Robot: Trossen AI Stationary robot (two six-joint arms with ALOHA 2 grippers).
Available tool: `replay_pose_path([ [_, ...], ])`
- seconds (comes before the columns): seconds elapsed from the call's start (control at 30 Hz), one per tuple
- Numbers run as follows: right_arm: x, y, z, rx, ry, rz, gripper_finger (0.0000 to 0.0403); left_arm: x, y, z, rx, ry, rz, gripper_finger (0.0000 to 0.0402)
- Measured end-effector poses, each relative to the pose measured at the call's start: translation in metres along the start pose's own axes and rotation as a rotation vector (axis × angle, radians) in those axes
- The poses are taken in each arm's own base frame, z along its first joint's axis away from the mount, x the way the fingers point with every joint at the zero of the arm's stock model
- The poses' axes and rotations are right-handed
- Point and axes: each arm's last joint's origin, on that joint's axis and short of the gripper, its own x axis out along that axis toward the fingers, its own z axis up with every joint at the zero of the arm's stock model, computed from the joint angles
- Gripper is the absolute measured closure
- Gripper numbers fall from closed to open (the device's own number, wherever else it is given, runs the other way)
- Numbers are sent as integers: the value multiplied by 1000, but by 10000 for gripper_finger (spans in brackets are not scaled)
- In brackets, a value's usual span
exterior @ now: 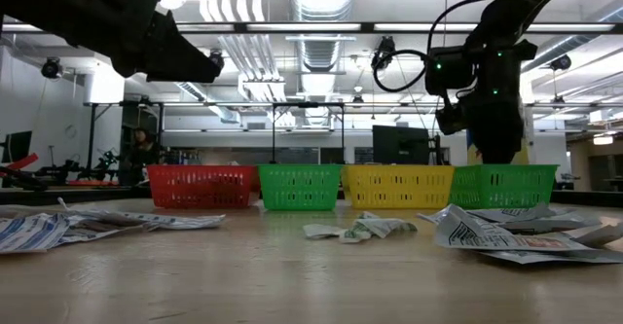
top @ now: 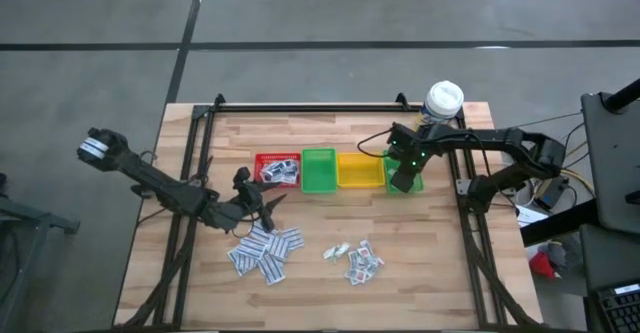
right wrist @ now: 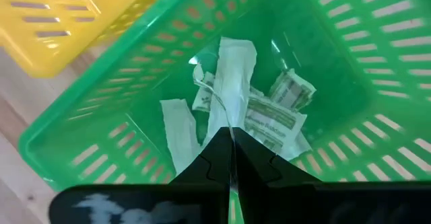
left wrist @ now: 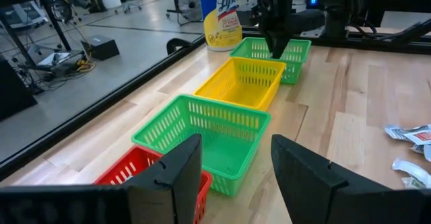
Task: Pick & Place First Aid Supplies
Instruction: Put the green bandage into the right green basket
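Four small bins stand in a row: red [top: 277,169], green [top: 319,170], yellow [top: 360,171] and a second green one [right wrist: 87,136] at the right end. My right gripper [right wrist: 231,140] points down into that right green bin, shut on a white strip packet [right wrist: 232,76]; other packets [right wrist: 273,120] lie on the bin's floor. Two heaps of first aid supplies lie flat on the table, one [top: 265,251] to the left and one [top: 355,258] to the right, with a small group between them. My left gripper [left wrist: 236,177] hovers open near the red bin, above the left heap, with nothing between its fingers. My right gripper pinches one end of the white strip packet [right wrist: 225,120] between its two shut fingertips, coming from above and pointing down. The strip hangs below the fingers into the green bin; whether its lower end rests on the packets there I cannot tell.
A white-capped canister with a yellow label [top: 443,101] stands behind the right green bin. A black frame rail [top: 300,107] runs along the table's far edge. Bare wood lies around the small group between the two heaps and toward the near edge.
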Motion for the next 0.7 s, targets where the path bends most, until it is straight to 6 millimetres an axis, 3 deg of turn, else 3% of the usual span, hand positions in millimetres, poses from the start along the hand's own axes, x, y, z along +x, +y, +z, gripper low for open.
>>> replay_pose_path([
  [0.33,0,0,0,-6,0,1,389,0,0,0,-1,1,-3,221],
  [0.7,-1,0,0,-4,3,0,306,0,-1,3,-2,-4,-17,221],
])
